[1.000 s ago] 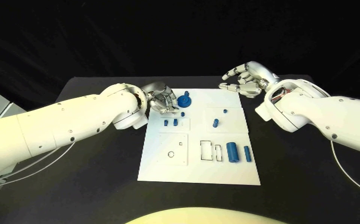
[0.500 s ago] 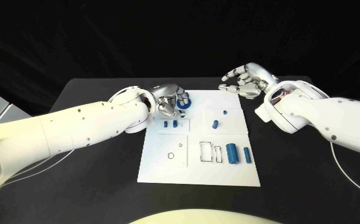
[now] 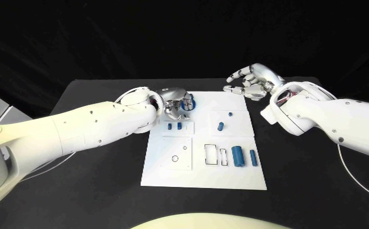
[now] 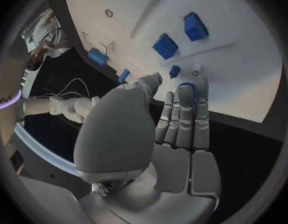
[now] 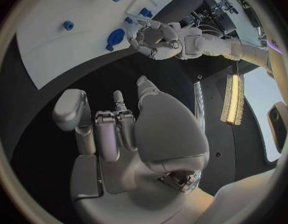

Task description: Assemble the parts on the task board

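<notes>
Left hand apparently reaches for the small blue peg at the task board far-left corner, right hand nearly closed and empty; part judged light, rigid, slippery, best gripped by its sides.

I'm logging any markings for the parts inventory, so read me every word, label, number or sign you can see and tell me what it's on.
None can be read on the task board, the blue parts or either robot hand.
Purple marks at the left wrist view's rim are too blurred to read.
</notes>
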